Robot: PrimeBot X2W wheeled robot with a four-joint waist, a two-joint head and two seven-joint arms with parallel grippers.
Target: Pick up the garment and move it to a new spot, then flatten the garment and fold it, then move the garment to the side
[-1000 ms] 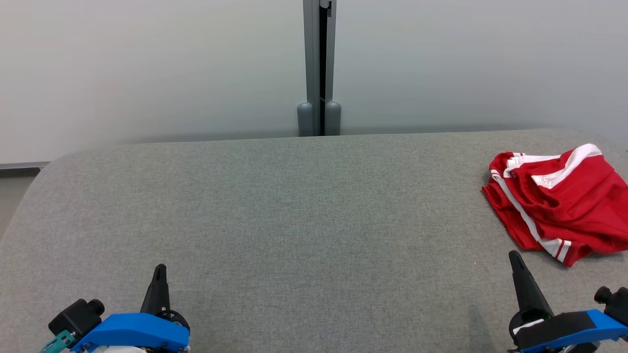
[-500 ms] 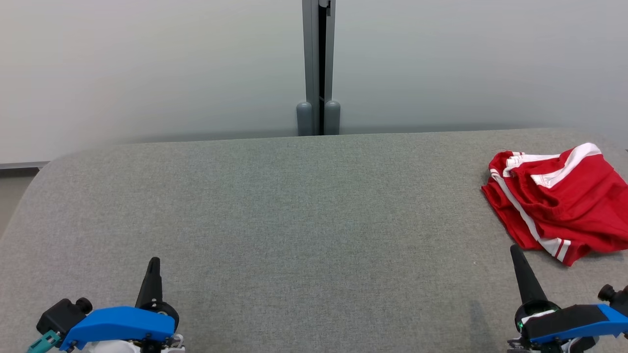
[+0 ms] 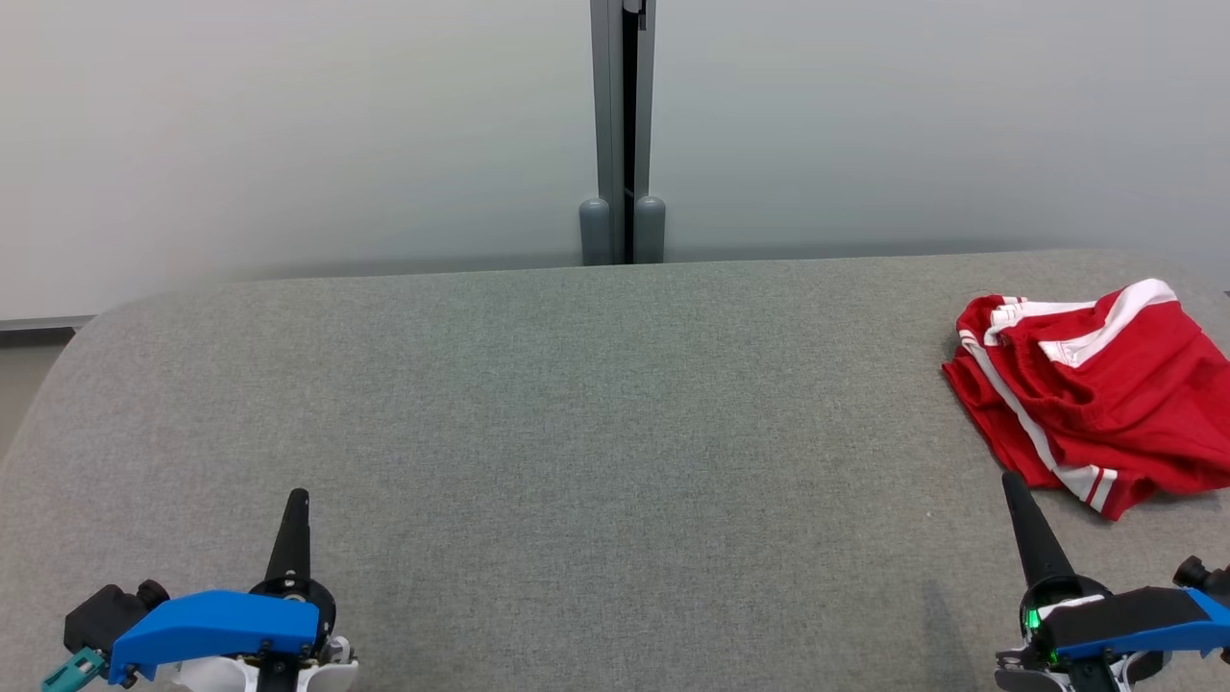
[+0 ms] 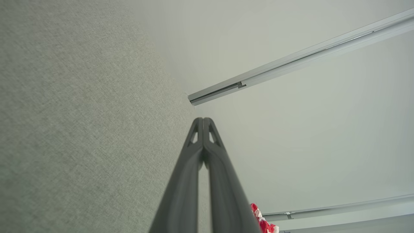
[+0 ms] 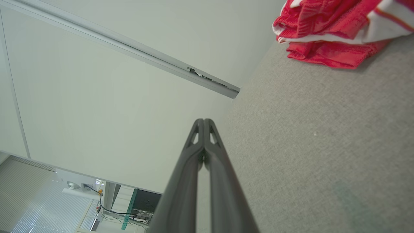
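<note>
The garment is red with white stripes and lies folded in a loose pile at the far right of the grey fabric table; it also appears at the upper right of the right wrist view as the garment and as a small red scrap, the garment, in the left wrist view. My left gripper is shut and empty near the front left of the table. My right gripper is shut and empty at the front right, its tip just short of the garment's near edge.
A pale wall with a grey vertical post runs behind the table's far edge. The table's left corner rounds off toward the floor. The garment's right side runs past the head view's right edge.
Both grippers have moved only slightly, the left one also rising a little. The garment has stayed where it was.
</note>
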